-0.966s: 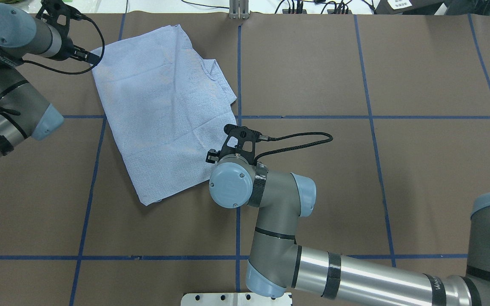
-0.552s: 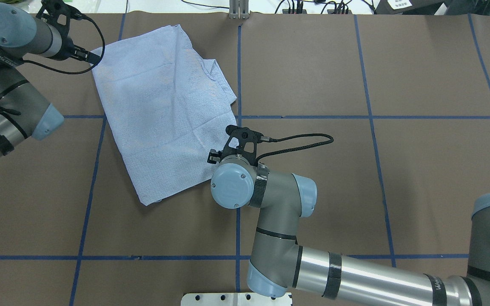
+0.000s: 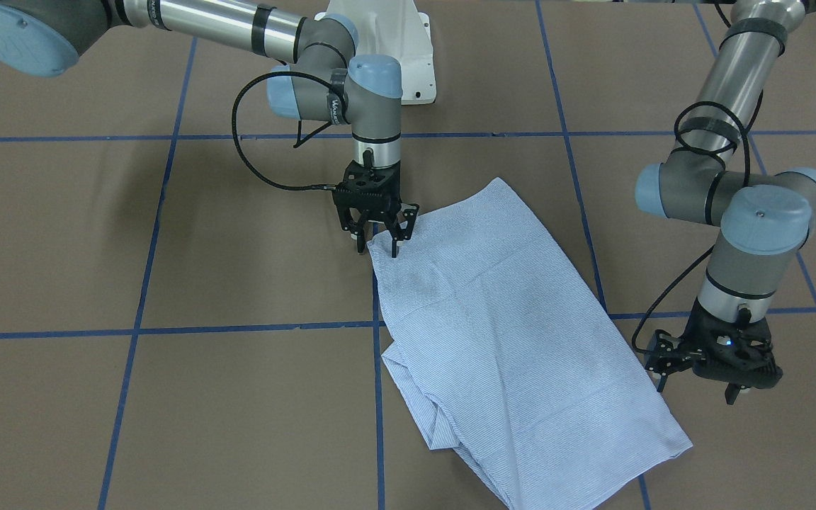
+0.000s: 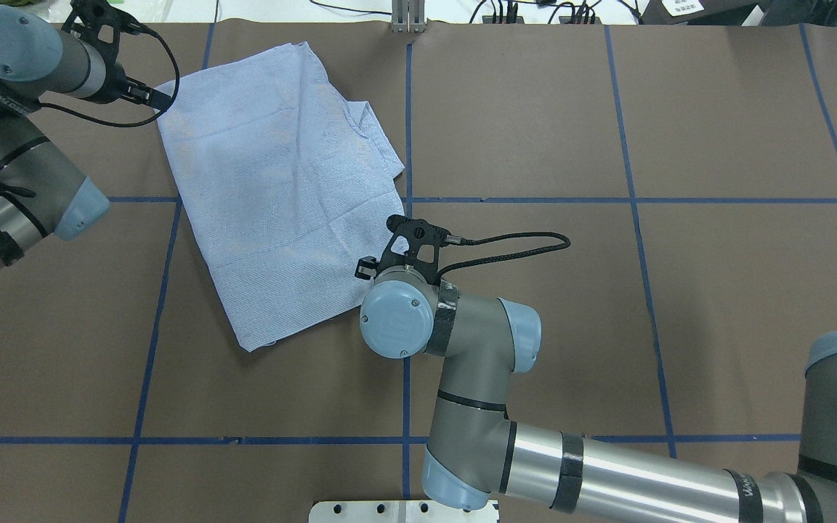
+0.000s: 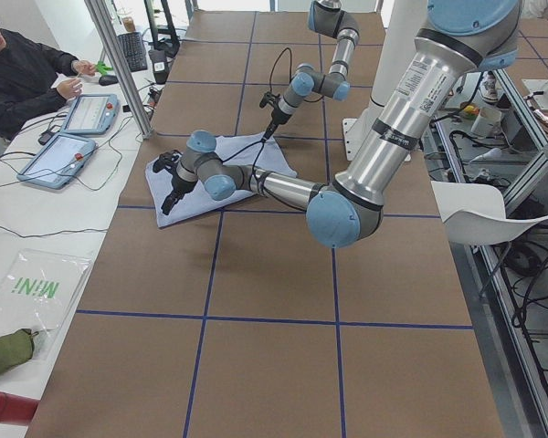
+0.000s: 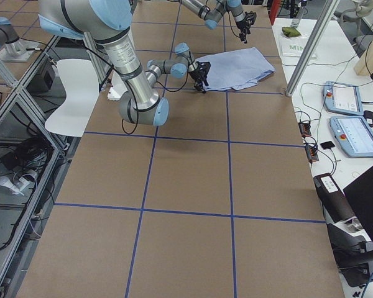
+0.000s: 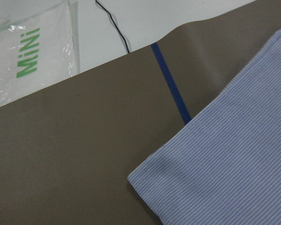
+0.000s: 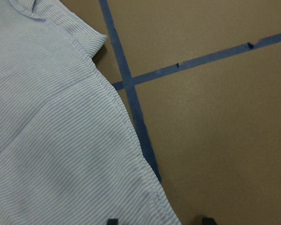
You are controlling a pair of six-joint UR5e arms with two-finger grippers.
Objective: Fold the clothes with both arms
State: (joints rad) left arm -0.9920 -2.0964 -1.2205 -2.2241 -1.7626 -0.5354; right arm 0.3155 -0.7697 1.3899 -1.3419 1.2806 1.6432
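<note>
Shirt [image 4: 280,196] lies folded flat by bench's far edge, toward left end; right gripper [image 3: 377,244] parted, fingers straddling shirt's near corner; left gripper [image 3: 696,391] spread wide just beside shirt's left corner; contact unclear.

The shirt [image 4: 280,189] is spread on the table [image 4: 607,327]. One corner is placed between the fingers of the right gripper [image 3: 377,244], over a tape line [image 8: 131,108]. The opposite corner is found just beside the left gripper [image 3: 696,389]. A bag [image 7: 28,51] is seen beyond that gripper, past the table's edge.
</note>
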